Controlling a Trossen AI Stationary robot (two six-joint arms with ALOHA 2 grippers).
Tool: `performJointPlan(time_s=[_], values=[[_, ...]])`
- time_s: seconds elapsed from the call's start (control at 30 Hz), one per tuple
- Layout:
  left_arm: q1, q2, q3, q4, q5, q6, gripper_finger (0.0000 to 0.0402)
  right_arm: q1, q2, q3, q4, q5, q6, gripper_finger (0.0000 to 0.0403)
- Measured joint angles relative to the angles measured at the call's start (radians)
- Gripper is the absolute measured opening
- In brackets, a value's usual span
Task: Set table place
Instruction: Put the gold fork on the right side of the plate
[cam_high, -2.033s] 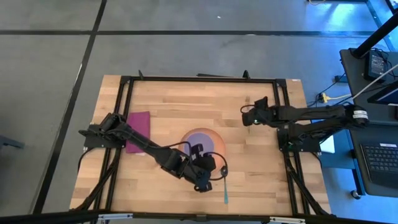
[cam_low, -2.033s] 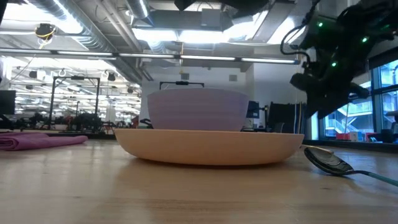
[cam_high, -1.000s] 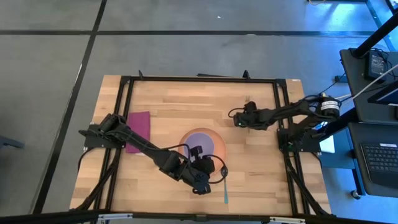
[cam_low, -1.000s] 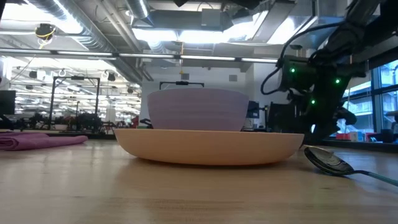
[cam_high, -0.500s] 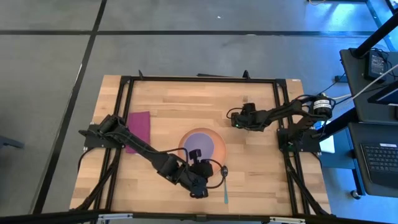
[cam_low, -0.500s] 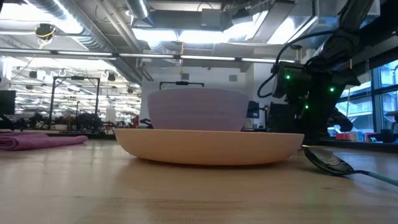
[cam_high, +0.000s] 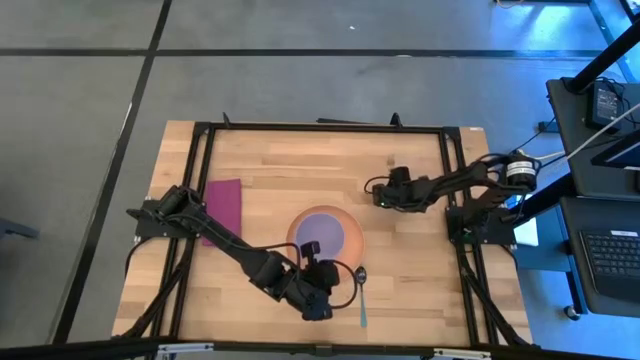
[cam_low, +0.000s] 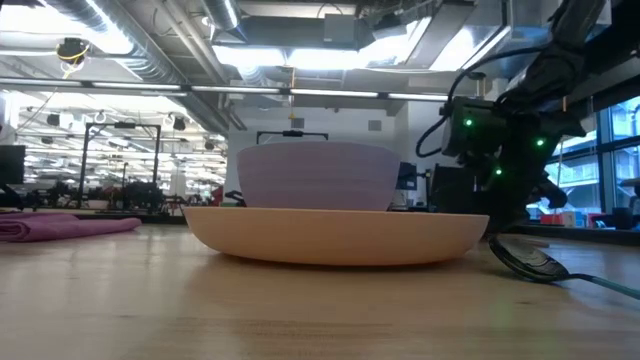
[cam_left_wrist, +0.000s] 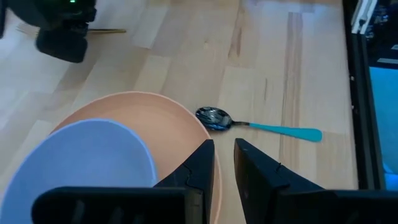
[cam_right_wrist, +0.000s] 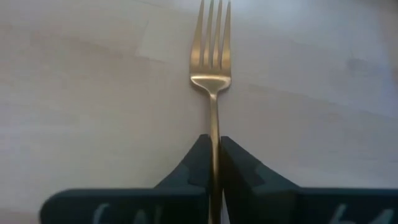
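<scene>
The peach plate (cam_high: 345, 237) sits on the table (cam_high: 420, 290) and carries the lavender bowl (cam_high: 322, 228). The teal-handled spoon (cam_high: 362, 298) lies to the plate's near right, and the magenta napkin (cam_high: 222, 210) lies flat at the left. The gold fork (cam_right_wrist: 211, 56) lies on the wood to the far right of the plate, and my right gripper (cam_high: 385, 192) is shut on it. My left gripper (cam_left_wrist: 222, 149) hovers over the plate's near rim, its fingers a little apart with nothing between them. My right gripper pinches the fork's handle (cam_right_wrist: 213, 127) between its two fingers (cam_right_wrist: 200, 152), a little behind the tines. It comes from the table's right, and the fingers lie along the fork. The fork lies flat on the table, its tines pointing away beyond the fingertips.
Black frame rails (cam_high: 455, 200) run along the table's edges, and both arm bases stand on them. Bare wood lies between the napkin and the plate and along the far edge. In the low view the plate (cam_low: 335, 235) fills the middle and the spoon (cam_low: 530, 260) lies beside it.
My left arm has drawn back a little toward the table's near edge, away from the bowl. My right gripper has come down and closed on the fork, which has not moved.
</scene>
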Motion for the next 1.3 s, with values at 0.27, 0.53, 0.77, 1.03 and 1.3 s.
performJointPlan(time_s=[0.27,0.53,0.77,1.03,1.3], values=[[0.0,0.0,0.0,-0.006,-0.001,-0.006,0.0055,0.101,-0.128,-0.002,-0.022,-0.083,-0.023,0.0021],[0.0,0.0,0.0,-0.01,-0.001,-0.006,0.0055,0.255,-0.25,-0.001,-0.006,-0.064,0.045,0.0021],[-0.013,0.0,0.0,-0.011,-0.001,-0.005,0.0055,0.43,-0.251,0.001,-0.014,-0.046,0.149,0.0021],[-0.023,0.0,0.0,-0.01,-0.001,-0.005,0.0055,0.576,-0.236,0.002,0.049,0.028,0.273,0.0022],[-0.023,0.0,0.0,-0.006,-0.001,-0.005,0.0055,0.6,-0.146,0.101,0.025,0.048,0.248,0.0021]])
